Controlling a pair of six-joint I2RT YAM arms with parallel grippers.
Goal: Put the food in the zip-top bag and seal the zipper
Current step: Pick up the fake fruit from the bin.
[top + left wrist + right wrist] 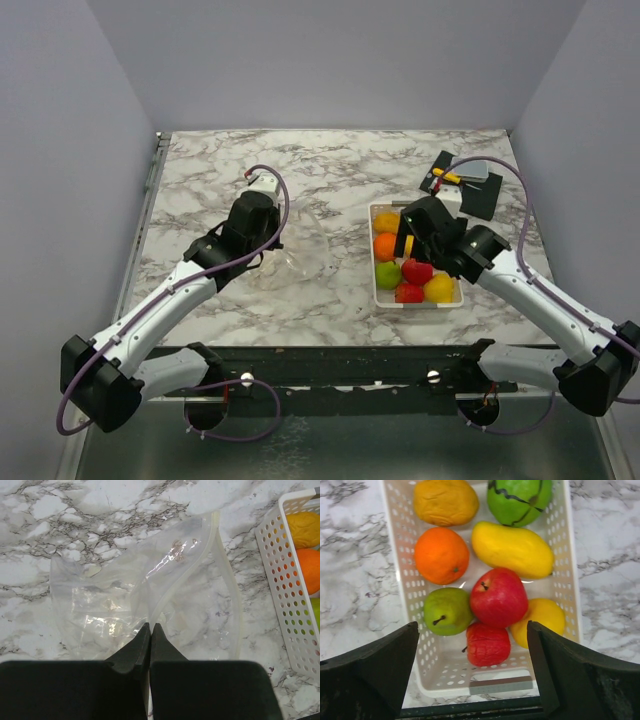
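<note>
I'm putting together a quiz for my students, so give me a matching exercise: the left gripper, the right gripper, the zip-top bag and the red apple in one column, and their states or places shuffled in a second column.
Column one:
1. left gripper
2. right gripper
3. zip-top bag
4. red apple

Column two:
A. lies in the white basket among other fruit
B. open, above the basket
C. clear, with no food inside
D. shut, pinching clear plastic

Pairs: 1-D, 2-B, 3-C, 4-A.
</note>
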